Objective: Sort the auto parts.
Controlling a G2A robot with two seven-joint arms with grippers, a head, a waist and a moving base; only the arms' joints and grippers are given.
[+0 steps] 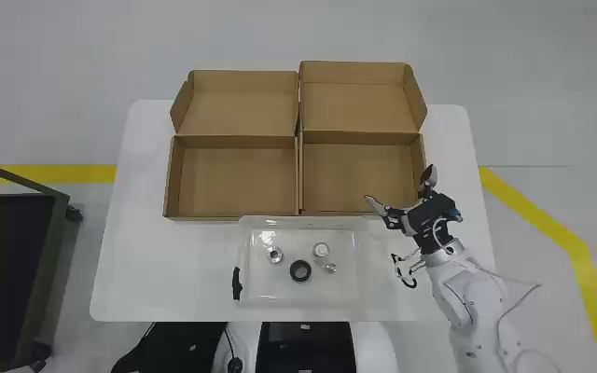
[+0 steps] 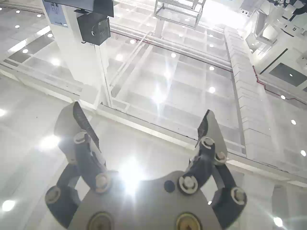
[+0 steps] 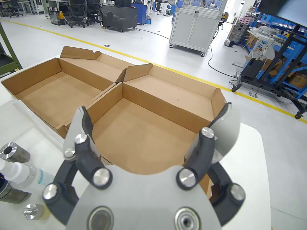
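overhead, tabletop (image 1: 140, 242): white, with two open cardboard boxes toward its 12 o'clock side and a clear tray (image 1: 256, 284) at its 6 o'clock edge.
overhead, auto parts: all four lie in the tray, so i judge sorting not yet begun. a metal cylinder (image 1: 273, 255) is at the tray's 9 o'clock, a black ring (image 1: 300, 270) at 6, a white-capped piece (image 1: 322, 250) and a small stud (image 1: 330, 268) toward 3.
overhead, boxes: left box (image 1: 233, 177) and right box (image 1: 359, 177) touch side by side, bare cardboard floors showing.
overhead, right gripper (image 1: 400, 185): spread wide and holding nothing, over the right box's 4 o'clock corner, at 2 o'clock from the tray.
left wrist, left gripper (image 2: 142, 108): wide open, empty, aimed up at the ceiling.
right wrist, right gripper (image 3: 155, 107): wide apart with nothing between, the right box (image 3: 144, 130) just beyond. the metal cylinder (image 3: 10, 153), white-capped piece (image 3: 21, 171) and small stud (image 3: 33, 211) sit off to one side, close together.
risk, crowding: the parts lie near each other, so a wide gripper coming down could knock a neighbour.
risk, slip: smooth round metal may roll or squirt out of a pinch.
risk, walls: a finger could catch the tray rim and drag the tray, or clip the box wall and shove the box.
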